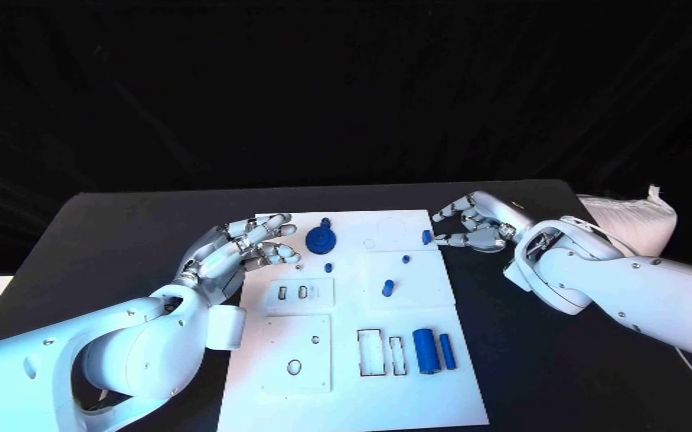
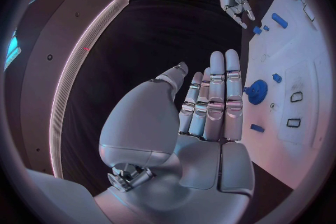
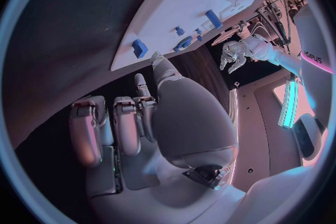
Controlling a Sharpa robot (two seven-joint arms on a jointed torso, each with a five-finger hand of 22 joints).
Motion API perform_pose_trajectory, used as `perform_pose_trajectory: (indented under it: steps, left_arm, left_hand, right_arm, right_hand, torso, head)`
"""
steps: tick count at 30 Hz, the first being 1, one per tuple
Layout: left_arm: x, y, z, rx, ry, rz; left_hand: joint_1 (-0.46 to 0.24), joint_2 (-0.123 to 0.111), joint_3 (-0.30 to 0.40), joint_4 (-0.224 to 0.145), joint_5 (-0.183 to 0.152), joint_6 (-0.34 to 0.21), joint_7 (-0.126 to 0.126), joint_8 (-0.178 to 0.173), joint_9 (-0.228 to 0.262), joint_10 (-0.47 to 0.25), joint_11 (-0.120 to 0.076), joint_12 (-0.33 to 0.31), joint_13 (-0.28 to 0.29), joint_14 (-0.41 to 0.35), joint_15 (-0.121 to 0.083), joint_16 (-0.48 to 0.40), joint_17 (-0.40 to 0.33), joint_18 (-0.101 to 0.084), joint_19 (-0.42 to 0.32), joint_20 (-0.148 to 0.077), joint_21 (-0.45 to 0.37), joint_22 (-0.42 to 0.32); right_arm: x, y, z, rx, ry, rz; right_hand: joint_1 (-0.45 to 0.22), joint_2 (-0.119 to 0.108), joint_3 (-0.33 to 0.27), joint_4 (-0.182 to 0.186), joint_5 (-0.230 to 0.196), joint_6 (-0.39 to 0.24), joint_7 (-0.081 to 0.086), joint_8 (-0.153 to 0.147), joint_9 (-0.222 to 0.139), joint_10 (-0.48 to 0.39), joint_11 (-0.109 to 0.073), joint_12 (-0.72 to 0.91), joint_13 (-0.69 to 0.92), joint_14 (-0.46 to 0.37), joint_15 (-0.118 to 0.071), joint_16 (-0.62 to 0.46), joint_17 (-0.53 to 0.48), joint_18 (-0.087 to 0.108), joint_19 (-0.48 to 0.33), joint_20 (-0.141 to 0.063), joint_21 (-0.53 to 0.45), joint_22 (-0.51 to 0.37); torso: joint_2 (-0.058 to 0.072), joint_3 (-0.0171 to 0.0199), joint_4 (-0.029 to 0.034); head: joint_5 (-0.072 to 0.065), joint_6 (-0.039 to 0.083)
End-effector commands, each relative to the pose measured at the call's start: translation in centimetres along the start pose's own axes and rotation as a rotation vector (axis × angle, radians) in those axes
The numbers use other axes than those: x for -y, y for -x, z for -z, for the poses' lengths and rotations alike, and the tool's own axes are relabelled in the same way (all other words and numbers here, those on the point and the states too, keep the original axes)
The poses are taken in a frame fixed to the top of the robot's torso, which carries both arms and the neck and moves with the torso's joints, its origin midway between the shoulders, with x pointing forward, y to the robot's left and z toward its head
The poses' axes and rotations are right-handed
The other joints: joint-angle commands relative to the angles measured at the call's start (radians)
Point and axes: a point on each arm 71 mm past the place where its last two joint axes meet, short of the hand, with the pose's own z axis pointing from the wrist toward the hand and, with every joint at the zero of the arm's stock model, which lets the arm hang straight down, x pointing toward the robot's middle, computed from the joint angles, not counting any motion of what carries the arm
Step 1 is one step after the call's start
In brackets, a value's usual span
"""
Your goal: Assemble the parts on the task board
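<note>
I have both hands empty, left hand [image 1: 238, 250] fingers straight beside the task board [image 1: 353, 382], right hand [image 1: 469, 222] loosely curled near a small blue part [image 1: 427, 237], which I judge needs pinching next.

I cannot tell whether my right hand [image 1: 469, 222] touches the small blue part [image 1: 427, 237]; perhaps just beside.

Glossy white arms [image 1: 130, 347]; white hand [image 2: 210, 106], perhaps silver-jointed fingers.
</note>
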Motion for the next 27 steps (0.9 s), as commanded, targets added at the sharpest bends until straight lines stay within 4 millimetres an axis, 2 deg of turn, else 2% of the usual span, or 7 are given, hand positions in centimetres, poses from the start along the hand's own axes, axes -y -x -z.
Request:
perform_pose_trajectory:
  steps: [1, 4, 9, 13, 19, 23, 27]
  left_arm:
    - [0.0, -0.2, -0.1, -0.022, -0.005, 0.013]
    - [0.0, -0.2, -0.1, -0.02, -0.005, 0.013]
    - [0.0, -0.2, -0.1, -0.021, -0.005, 0.013]
    - [0.0, -0.2, -0.1, -0.021, -0.004, 0.013]
    - [-0.1, -0.2, -0.1, -0.021, -0.003, 0.013]
    - [-0.1, -0.2, -0.1, -0.021, -0.002, 0.013]
    - [-0.1, -0.2, -0.1, -0.021, -0.002, 0.013]
  left_hand:
    - [0.004, 0.005, -0.001, -0.004, -0.001, 0.0, 0.005, -0.006, 0.0, -0.005, 0.002, -0.005, 0.0, -0.007, -0.003, -0.004, 0.002, 0.01, -0.008, 0.001, 0.004, 0.001]
    - [0.004, 0.005, -0.001, -0.004, -0.001, 0.0, 0.005, -0.006, 0.0, -0.005, 0.002, -0.005, 0.0, -0.007, -0.003, -0.004, 0.002, 0.01, -0.008, 0.001, 0.004, 0.001]
    - [0.004, 0.005, -0.001, -0.004, -0.001, 0.0, 0.005, -0.006, 0.0, -0.005, 0.002, -0.005, 0.0, -0.007, -0.003, -0.004, 0.002, 0.01, -0.008, 0.001, 0.004, 0.001]
    - [0.004, 0.005, -0.001, -0.004, -0.001, 0.0, 0.005, -0.006, 0.0, -0.005, 0.002, -0.005, 0.0, -0.007, -0.003, -0.004, 0.002, 0.01, -0.008, 0.001, 0.004, 0.001]
    - [0.004, 0.005, 0.001, -0.005, -0.002, 0.0, 0.005, -0.007, 0.0, -0.005, 0.002, -0.005, 0.0, -0.007, -0.003, -0.004, 0.003, 0.01, -0.009, 0.001, 0.004, 0.001]
    - [0.004, 0.005, 0.001, -0.005, -0.002, 0.0, 0.005, -0.007, 0.0, -0.005, 0.002, -0.005, 0.0, -0.007, -0.003, -0.004, 0.003, 0.01, -0.009, 0.001, 0.004, 0.001]
    - [0.003, 0.004, 0.002, -0.006, -0.002, -0.001, 0.006, -0.008, 0.0, -0.006, 0.002, -0.005, -0.001, -0.007, -0.003, -0.005, 0.005, 0.01, -0.009, 0.001, 0.005, 0.002]
  right_arm:
    - [0.1, -0.7, -0.2, -0.053, 0.003, -0.018]
    - [0.3, -1.0, -0.4, -0.058, -0.005, -0.019]
    - [0.5, -1.3, -0.8, -0.062, -0.014, -0.019]
    - [0.6, -1.6, -1.2, -0.067, -0.02, -0.019]
    - [0.6, -2.0, -1.5, -0.074, -0.024, -0.021]
    - [0.6, -2.2, -1.7, -0.076, -0.028, -0.022]
    - [0.5, -2.3, -1.9, -0.079, -0.026, -0.022]
  right_hand:
    - [0.0, -0.012, -0.001, -0.005, -0.006, -0.009, -0.002, 0.0, -0.001, 0.074, 0.003, 0.004, 0.228, 0.104, 0.0, 0.004, 0.263, -0.007, 0.105, 0.0, 0.006, 0.263]
    - [-0.001, -0.012, -0.001, -0.005, -0.007, -0.01, -0.002, 0.0, -0.001, 0.074, 0.004, 0.004, 0.228, 0.104, 0.0, 0.004, 0.263, -0.007, 0.105, 0.0, 0.006, 0.263]
    - [-0.002, -0.01, 0.001, -0.004, -0.01, -0.011, -0.001, 0.0, -0.002, 0.075, 0.004, 0.006, 0.229, 0.104, 0.001, 0.004, 0.263, -0.007, 0.105, 0.001, 0.006, 0.263]
    - [-0.002, -0.003, 0.004, -0.004, -0.014, -0.009, -0.001, 0.002, -0.001, 0.076, 0.005, 0.007, 0.229, 0.104, 0.001, 0.004, 0.263, -0.007, 0.105, 0.002, 0.006, 0.263]
    - [-0.002, 0.003, 0.008, -0.004, -0.018, -0.005, -0.001, 0.004, -0.001, 0.076, 0.005, 0.009, 0.23, 0.104, 0.001, 0.004, 0.263, -0.007, 0.105, 0.002, 0.006, 0.263]
    - [-0.002, 0.016, 0.016, -0.005, -0.028, 0.002, -0.003, 0.006, 0.0, 0.077, 0.004, 0.01, 0.231, 0.104, 0.0, 0.004, 0.263, -0.007, 0.105, 0.002, 0.006, 0.263]
    - [0.007, 0.035, 0.034, -0.012, -0.049, 0.027, -0.014, 0.012, 0.004, 0.081, -0.004, 0.017, 0.235, 0.104, -0.01, 0.004, 0.263, -0.007, 0.105, -0.004, 0.006, 0.263]
  torso:
    - [0.003, 0.003, 0.0027]
    - [0.004, 0.0037, 0.0025]
    - [0.002, 0.0018, 0.0011]
    - [0.003, 0.0017, 0.0018]
    - [0.003, 0.0022, 0.0021]
    - [0.002, 0.0018, 0.0014]
    - [0.002, 0.0024, 0.0004]
  head:
    - [0.0, -0.003]
    - [0.001, -0.004]
    - [0.003, -0.007]
    - [0.003, -0.009]
    - [0.007, -0.007]
    - [0.007, -0.011]
    - [0.01, -0.013]
